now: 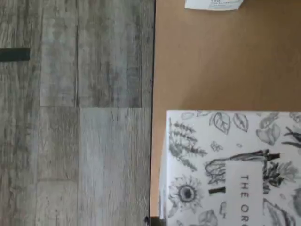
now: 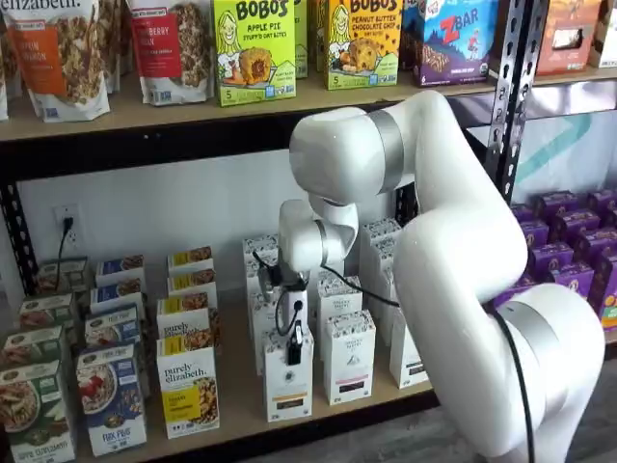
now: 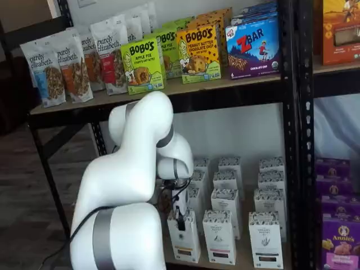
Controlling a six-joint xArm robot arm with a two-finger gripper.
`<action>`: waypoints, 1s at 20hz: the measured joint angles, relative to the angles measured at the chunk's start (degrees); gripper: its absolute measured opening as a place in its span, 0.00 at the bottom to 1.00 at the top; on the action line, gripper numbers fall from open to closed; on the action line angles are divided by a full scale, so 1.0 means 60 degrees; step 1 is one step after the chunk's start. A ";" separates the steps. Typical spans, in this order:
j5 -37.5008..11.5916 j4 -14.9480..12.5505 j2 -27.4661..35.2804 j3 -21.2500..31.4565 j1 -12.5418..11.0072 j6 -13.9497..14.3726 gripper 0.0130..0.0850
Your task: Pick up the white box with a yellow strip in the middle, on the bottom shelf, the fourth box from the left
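Observation:
The white box (image 2: 287,391) stands at the front of the bottom shelf (image 2: 231,429), with a pale yellow band low on its front. It also shows in a shelf view (image 3: 185,242). My gripper (image 2: 293,345) hangs right at its top front edge, also seen in a shelf view (image 3: 180,218). Only dark fingers seen side-on show, so I cannot tell whether they are open or closed on the box. The wrist view shows a white carton's leaf-patterned top (image 1: 230,169) on the tan board (image 1: 211,66).
White cartons with black bands (image 2: 348,357) stand beside and behind the box. Purely elizabeth boxes (image 2: 188,391) stand to its left. The black rack post (image 2: 508,87) and purple boxes (image 2: 564,251) are to the right. Grey plank floor (image 1: 75,117) lies beyond the shelf's edge.

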 joint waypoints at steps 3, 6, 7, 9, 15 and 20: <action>-0.0026 -0.0045 -0.0065 0.0110 0.0001 0.0036 0.56; -0.0095 0.0017 -0.0164 0.0287 0.0001 -0.0021 0.56; -0.0086 0.0034 -0.0196 0.0333 0.0001 -0.0037 0.56; -0.0079 0.0064 -0.0275 0.0449 0.0002 -0.0063 0.56; -0.0081 0.0329 -0.0524 0.0806 0.0042 -0.0261 0.50; -0.0251 0.0122 -0.0882 0.1301 0.0101 -0.0031 0.50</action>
